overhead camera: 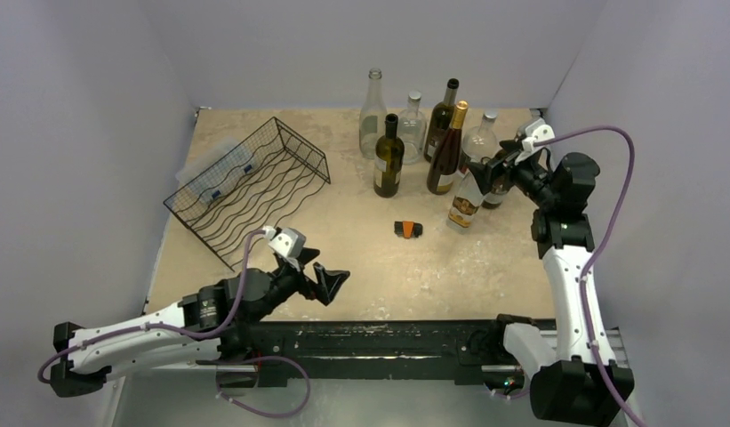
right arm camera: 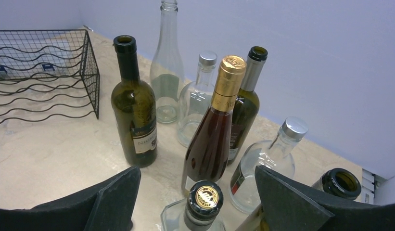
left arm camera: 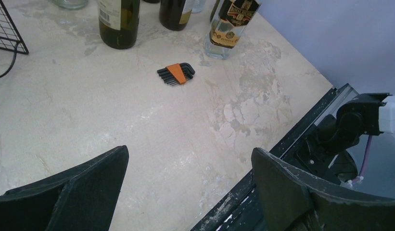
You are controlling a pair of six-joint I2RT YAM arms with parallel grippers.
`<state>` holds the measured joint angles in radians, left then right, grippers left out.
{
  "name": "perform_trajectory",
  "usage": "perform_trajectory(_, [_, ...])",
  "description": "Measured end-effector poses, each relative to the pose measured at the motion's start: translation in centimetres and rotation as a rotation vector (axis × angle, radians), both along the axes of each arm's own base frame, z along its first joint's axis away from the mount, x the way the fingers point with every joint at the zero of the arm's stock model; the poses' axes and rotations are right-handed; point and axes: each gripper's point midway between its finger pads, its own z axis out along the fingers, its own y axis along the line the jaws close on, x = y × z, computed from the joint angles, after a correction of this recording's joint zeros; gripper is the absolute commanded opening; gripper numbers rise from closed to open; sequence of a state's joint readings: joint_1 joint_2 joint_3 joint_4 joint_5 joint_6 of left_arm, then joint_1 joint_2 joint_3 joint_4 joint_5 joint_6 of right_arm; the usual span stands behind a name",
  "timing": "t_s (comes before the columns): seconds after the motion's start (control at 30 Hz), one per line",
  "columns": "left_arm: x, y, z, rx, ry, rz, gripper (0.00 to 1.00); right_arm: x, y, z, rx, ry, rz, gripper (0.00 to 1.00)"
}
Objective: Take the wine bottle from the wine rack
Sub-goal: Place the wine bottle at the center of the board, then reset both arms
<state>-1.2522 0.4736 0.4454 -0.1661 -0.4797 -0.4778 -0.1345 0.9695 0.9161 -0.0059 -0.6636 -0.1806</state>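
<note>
The black wire wine rack [overhead camera: 245, 187] stands at the back left, and no bottle lies on its wavy shelves [right arm camera: 41, 72]. Several bottles stand upright at the back right; which of them is the wine bottle I cannot tell. My right gripper [overhead camera: 487, 169] hangs open over that group. Below its spread fingers [right arm camera: 197, 169] stands a clear bottle [right arm camera: 205, 202] with a black, gold-stamped cap, touched by neither finger. The same bottle [overhead camera: 465, 203] shows a label in the top view. My left gripper [overhead camera: 330, 283] is open and empty [left arm camera: 189, 151], well above the table near the front edge.
A dark green bottle [overhead camera: 389, 160], an amber bottle with gold foil [overhead camera: 447, 147] and a tall clear one [overhead camera: 373, 111] stand close together. An orange-and-black hex key set [overhead camera: 408, 229] lies mid-table. Walls close in on three sides; a black rail [overhead camera: 370, 338] runs along the near edge.
</note>
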Motion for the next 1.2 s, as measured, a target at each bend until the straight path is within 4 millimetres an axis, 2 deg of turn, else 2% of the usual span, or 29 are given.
perform_trajectory(0.03, [0.1,0.2,0.6,-0.001,-0.004,0.007,1.0,-0.4,0.0,0.2,-0.001,-0.001,-0.002,0.99])
perform_trajectory(0.17, [0.6,1.2,3.5,-0.022,-0.028,0.041,1.0,-1.8,0.0,1.5,0.0,-0.008,-0.013,0.99])
perform_trajectory(0.3, [2.5,3.9,7.2,-0.074,-0.049,0.128,1.0,-3.2,-0.2,3.7,0.021,-0.024,-0.048,0.99])
perform_trajectory(0.4, [4.2,6.0,8.6,-0.084,-0.051,0.209,1.0,-4.1,-0.3,4.9,0.052,-0.016,-0.074,0.99])
perform_trajectory(0.5, [5.5,6.7,9.8,-0.074,-0.029,0.229,1.0,-4.7,-0.7,5.3,0.082,0.003,-0.115,0.99])
perform_trajectory(0.6, [7.0,6.5,10.0,-0.049,0.014,0.219,1.0,-5.2,-1.8,5.1,0.113,0.029,-0.203,0.99])
perform_trajectory(0.7, [8.9,7.2,9.2,-0.033,0.078,0.227,1.0,-6.1,-2.9,5.5,0.138,0.021,-0.287,0.99])
perform_trajectory(0.9, [11.7,11.2,7.7,-0.1,0.22,0.322,1.0,-8.7,-3.5,7.2,0.156,-0.035,-0.343,0.99])
perform_trajectory(1.0, [11.4,11.9,7.8,-0.13,0.238,0.339,1.0,-9.1,-4.2,7.8,0.177,-0.041,-0.394,0.99])
perform_trajectory(1.2, [9.0,11.3,8.6,-0.161,0.25,0.289,1.0,-9.4,-5.7,6.4,0.225,0.024,-0.501,0.99])
